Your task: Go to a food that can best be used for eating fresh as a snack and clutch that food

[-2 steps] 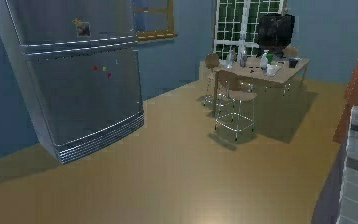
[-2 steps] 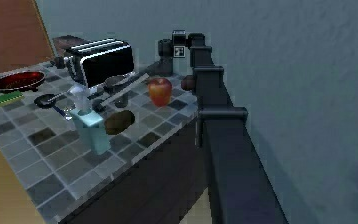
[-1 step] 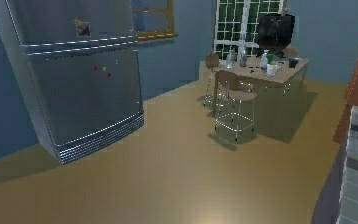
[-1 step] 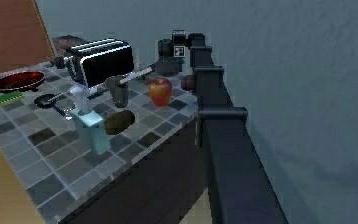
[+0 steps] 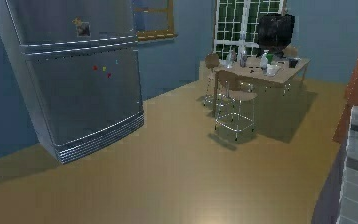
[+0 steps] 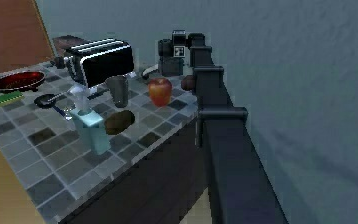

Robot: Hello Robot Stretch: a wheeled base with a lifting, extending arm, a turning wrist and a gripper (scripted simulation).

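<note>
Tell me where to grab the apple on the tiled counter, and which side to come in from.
Probably around its round middle, the widest part, coming down from above. The apple sits upright on the counter, and a grey cup stands close beside it on the arm side view's left.

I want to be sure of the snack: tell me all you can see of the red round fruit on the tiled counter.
The red round fruit looks like an apple: whole, with smooth, glossy, orange-red skin and a paler sheen on top. It rests upright on the grey tiled counter, standing clear of the dark cup at its left and of the brown lump lower in the view.
</note>
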